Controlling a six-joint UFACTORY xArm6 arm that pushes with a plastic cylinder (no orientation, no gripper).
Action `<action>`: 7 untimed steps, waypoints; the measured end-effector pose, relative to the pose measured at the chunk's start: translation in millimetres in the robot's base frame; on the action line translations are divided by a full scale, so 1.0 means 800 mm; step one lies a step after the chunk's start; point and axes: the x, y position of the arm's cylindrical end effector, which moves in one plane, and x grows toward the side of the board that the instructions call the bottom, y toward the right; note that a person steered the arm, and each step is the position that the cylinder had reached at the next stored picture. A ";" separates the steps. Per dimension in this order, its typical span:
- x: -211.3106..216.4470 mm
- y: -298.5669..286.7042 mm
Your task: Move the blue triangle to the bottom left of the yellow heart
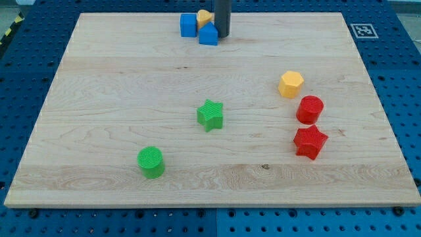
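1. Sitting near the view's top edge of the tabletop (99,99), the blue triangle (208,35) touches my tip (222,35), which is just on its right side in the view.
2. The yellow heart (204,16) peeks out right behind the blue triangle, and a blue cube (189,25) sits just to the left of both. All 3 are bunched close together.
3. I have no fingers, only a rod, so there is nothing spread or pinching.
4. I think the blue triangle is small, light and hard. It should slide easily on the smooth wood, but it could spin if I push a corner. Pushing a flat side looks best.
5. The top edge of the tabletop is very near this bunch, so there is little room up there. The blue cube already sits near the spot left of the heart, which makes it tight.
6. Lots of open wood lies toward the view's bottom. The green star (210,115), green cylinder (151,162), yellow hexagon (291,84), red cylinder (310,109) and red star (310,141) are all well apart from here.
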 end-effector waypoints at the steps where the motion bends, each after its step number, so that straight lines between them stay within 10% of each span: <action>1: 0.000 -0.057; 7: -0.041 -0.091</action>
